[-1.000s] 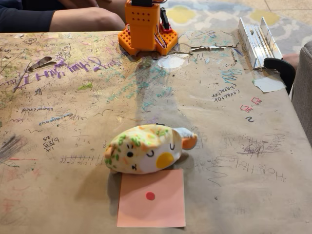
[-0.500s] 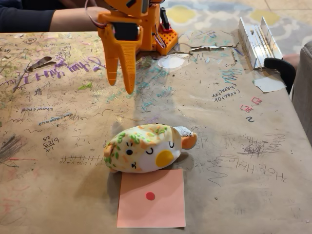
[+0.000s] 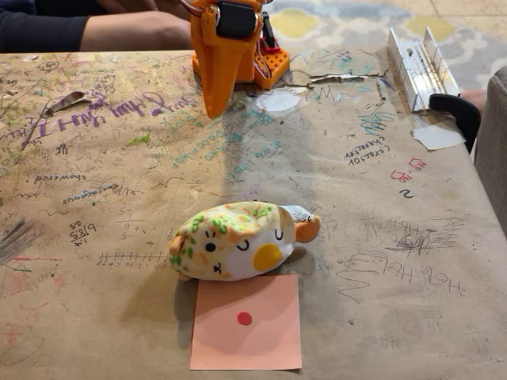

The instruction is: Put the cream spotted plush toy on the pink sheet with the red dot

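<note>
Surface: brown paper-covered table [image 3: 396, 301], scribbled all over with pen and marker writing; patterned floor beyond its far edge.
Plush: the cream spotted plush toy [image 3: 234, 241] lies on its side on the near half of the table, a little left of centre, face and yellow belly patch turned toward the camera, orange tail nub and white tag at its right end.
Sheet: the pink sheet with the red dot [image 3: 247, 321] lies flat at the near edge, just in front of the plush; the plush's lower edge meets or slightly overlaps the sheet's far edge, and the rest of the sheet, dot included, is uncovered.
Arm: orange gripper [image 3: 215, 107] hangs at the far side of the table in front of its orange base [image 3: 273, 63], fingers pointing down, their tips above the paper and well apart from the plush.
Fingers: pressed together into a single point, with nothing between them.
Far edge: a person's forearm [image 3: 131, 32] in a dark sleeve rests behind the table at far left.
Right side: a metal rail [image 3: 418, 63] at the far right corner, a pale scrap of paper [image 3: 436, 136] nearer than it.
</note>
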You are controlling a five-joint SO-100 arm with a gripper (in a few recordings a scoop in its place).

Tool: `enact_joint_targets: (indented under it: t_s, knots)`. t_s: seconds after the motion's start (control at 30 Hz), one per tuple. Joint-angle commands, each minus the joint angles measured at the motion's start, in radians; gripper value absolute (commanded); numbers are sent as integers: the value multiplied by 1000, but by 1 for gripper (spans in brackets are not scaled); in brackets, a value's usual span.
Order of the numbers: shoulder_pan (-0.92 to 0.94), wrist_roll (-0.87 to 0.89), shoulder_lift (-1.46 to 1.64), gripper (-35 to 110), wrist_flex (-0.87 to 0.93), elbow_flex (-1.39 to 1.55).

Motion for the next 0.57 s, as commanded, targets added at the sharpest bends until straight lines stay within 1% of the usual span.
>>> enact_joint_targets:
  t_s: [0.0, 0.53]
  knots:
    - [-3, 11, 48, 0, 5, 31]
    - [-20, 37, 54, 0, -17, 74]
